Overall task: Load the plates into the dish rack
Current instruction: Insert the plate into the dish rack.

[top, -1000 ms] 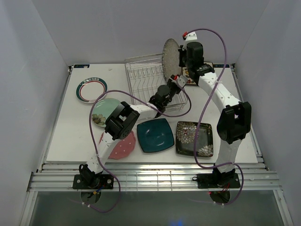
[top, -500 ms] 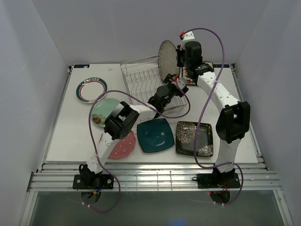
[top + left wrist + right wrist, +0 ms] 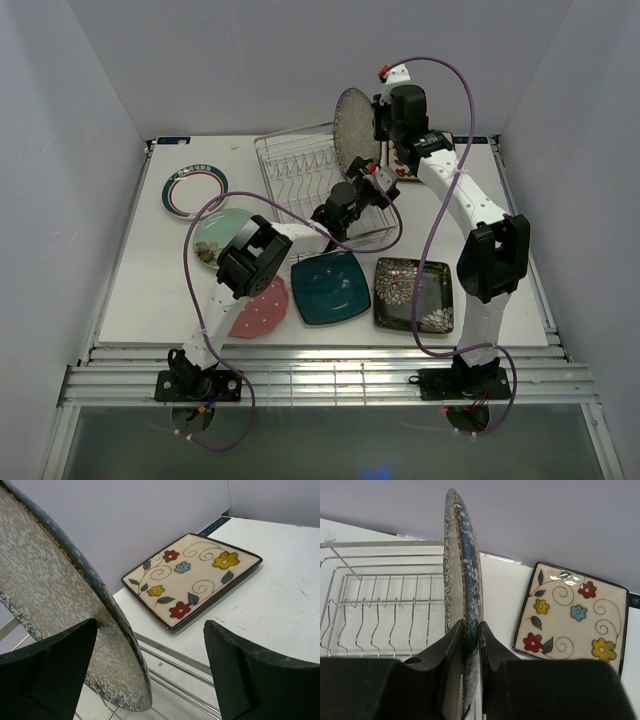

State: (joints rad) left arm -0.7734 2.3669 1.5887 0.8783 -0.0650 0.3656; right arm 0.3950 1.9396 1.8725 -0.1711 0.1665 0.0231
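The speckled grey plate (image 3: 357, 125) is gripped by its rim in the right pincer (image 3: 471, 630), upright over the right end of the dish rack (image 3: 300, 175); the left pincer (image 3: 150, 647) is spread wide, empty.

This looks like a robot lab cell. Plain pale walls (image 3: 70, 150) box in a white desk (image 3: 150, 290), and two cabled arms (image 3: 455, 195) stand bolted to metal rails (image 3: 330, 385) at six o'clock.

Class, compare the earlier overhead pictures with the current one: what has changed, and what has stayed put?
The left gripper has opened, apparently letting go of the speckled grey plate. The right gripper stays shut on that plate, carrying it upright slightly leftward above the dish rack, which seems nudged left. The teal square plate and black floral square plate have not moved.
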